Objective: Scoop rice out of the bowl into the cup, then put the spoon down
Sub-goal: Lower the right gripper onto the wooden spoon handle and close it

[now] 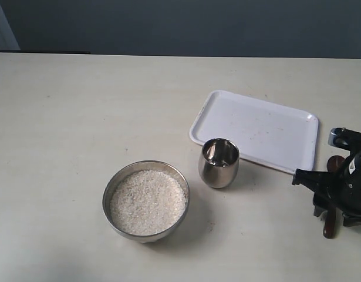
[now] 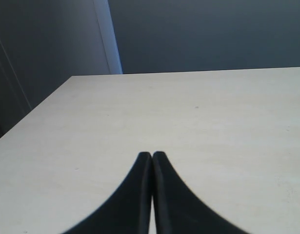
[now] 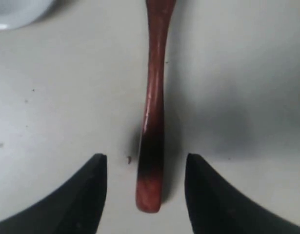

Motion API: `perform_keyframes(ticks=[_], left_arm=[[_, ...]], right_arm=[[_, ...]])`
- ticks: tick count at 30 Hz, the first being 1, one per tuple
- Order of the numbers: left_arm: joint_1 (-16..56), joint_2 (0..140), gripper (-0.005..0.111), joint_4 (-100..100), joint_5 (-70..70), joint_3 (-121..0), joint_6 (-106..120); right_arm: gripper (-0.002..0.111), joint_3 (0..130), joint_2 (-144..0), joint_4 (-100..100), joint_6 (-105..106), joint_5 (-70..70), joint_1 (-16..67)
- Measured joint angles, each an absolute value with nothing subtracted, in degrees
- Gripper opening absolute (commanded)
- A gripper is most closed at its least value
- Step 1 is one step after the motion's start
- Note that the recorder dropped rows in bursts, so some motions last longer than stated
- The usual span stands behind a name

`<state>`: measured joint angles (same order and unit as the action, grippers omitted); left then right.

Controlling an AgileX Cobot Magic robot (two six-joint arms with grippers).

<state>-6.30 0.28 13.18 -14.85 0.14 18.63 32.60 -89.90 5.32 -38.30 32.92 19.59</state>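
The steel bowl sits near the table's front, filled with white rice. To its right and slightly behind stands the shiny cup. The reddish-brown spoon lies flat on the table at the far right. My right gripper hovers low over it. In the right wrist view the spoon's handle lies between the open fingers of the right gripper, touching neither. My left gripper is shut and empty over bare table, outside the exterior view.
A white tray lies behind the cup, and its rounded corner shows close to the spoon. The table's left edge and a dark wall lie beyond the left gripper.
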Motion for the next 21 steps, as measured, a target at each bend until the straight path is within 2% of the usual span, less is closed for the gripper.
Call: perform_keyframes(ticks=[21], left_arm=[[-6.3, 0.28, 0.001, 13.18, -14.85, 0.14, 18.63]], right_arm=[[0.048, 29.64, -89.87, 5.76, -38.44, 30.4, 19.59]])
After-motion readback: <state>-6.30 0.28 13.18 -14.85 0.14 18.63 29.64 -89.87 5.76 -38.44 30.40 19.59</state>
